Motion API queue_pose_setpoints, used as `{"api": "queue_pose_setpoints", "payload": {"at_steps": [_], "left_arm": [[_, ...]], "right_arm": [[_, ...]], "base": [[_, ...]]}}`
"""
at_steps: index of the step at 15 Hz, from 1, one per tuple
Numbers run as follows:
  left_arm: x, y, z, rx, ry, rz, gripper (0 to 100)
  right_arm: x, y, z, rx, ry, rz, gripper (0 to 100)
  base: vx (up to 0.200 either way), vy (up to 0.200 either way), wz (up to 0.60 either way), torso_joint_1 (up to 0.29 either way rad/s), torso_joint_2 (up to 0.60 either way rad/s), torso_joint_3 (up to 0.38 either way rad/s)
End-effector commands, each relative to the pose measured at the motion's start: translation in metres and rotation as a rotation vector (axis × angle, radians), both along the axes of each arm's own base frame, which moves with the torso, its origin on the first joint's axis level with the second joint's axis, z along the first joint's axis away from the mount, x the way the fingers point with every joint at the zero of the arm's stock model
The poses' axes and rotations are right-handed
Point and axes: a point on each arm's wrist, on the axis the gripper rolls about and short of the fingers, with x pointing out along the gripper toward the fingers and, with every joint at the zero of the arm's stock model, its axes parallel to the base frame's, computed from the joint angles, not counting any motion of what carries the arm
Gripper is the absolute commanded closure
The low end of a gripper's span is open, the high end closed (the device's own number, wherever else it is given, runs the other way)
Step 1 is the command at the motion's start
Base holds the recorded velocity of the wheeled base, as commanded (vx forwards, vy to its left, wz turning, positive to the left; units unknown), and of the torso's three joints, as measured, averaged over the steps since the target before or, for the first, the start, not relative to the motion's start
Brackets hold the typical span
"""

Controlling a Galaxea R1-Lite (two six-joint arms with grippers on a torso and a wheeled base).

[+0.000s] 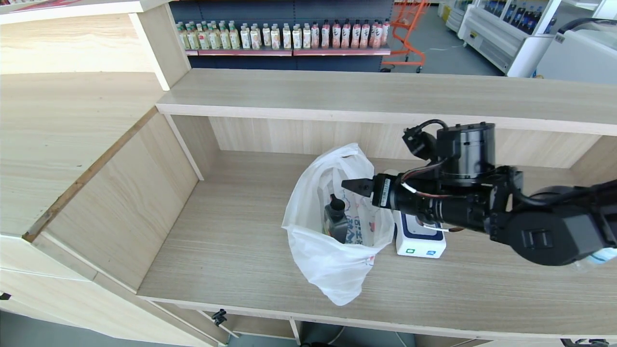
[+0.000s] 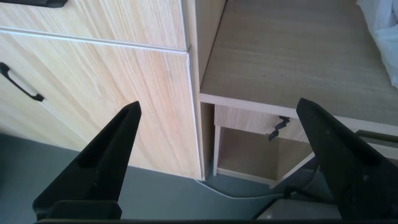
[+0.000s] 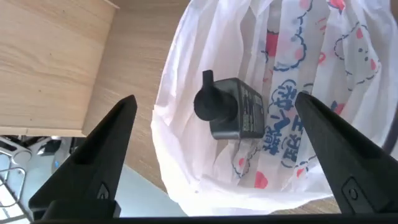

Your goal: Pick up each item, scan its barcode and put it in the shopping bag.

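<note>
Counter point(image 1: 231, 250): a wooden work shelf. The bag and the scanner both stand on it, toward my right side.
Shopping bag point(image 1: 332, 270): thin white plastic, with its mouth open upward and its rim loose. I judge that the film catches easily on a finger, so I would raise the arm straight up from the mouth and not drag it sideways.
Scanner point(image 1: 419, 241): a white box just beside the bag, under my right arm. I would keep the arm high when passing over it.
Dark bottle point(image 3: 233, 115): it lies inside the bag, near the bottom, with its cap free. I judge this item is placed.
Right gripper point(image 1: 349, 184): it hangs above the bag's mouth with the jaws spread wide and nothing between them. It does not touch the bottle.
Left gripper point(image 2: 217, 109): it is beyond the counter's left front corner. The jaws are wide apart and empty.
</note>
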Motion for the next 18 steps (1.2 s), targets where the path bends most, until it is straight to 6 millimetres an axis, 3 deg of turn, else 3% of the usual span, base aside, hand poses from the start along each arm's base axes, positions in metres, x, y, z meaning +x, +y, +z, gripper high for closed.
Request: {"api": "queue_pose_setpoints", "payload": {"at_steps": [1,5,9,11,14,18], "left_arm": [[0.000,0.000,0.000,0.000,0.001,0.001,0],[0.000,0.000,0.000,0.000,0.001,0.001,0],[0.000,0.000,0.000,0.000,0.001,0.001,0],[0.000,0.000,0.000,0.000,0.001,0.001,0],[0.000,0.000,0.000,0.000,0.001,0.001,0],[0.000,0.000,0.000,0.000,0.001,0.001,0]], "right_arm": [[-0.053,-0.056,0.046,0.055,-0.061,-0.060,0],[-0.065,-0.082,0.049,0.007,-0.057,-0.121,0],[-0.078,-0.088,0.037,-0.013,-0.025,-0.122,0],[-0.078,-0.088,0.036,-0.017,-0.024,-0.122,0],[-0.078,-0.091,0.033,-0.025,-0.013,-0.132,0],[-0.077,-0.098,0.029,-0.091,-0.030,-0.197,0]], "base": [[0.000,0.000,0.00,0.000,0.00,0.000],[0.000,0.000,0.00,0.000,0.00,0.000],[-0.050,0.000,0.00,-0.001,0.00,0.001],[-0.200,0.000,0.00,0.007,0.00,-0.002],[0.000,0.000,0.00,0.000,0.00,0.000],[0.000,-0.200,0.00,-0.006,0.00,0.005]]}}
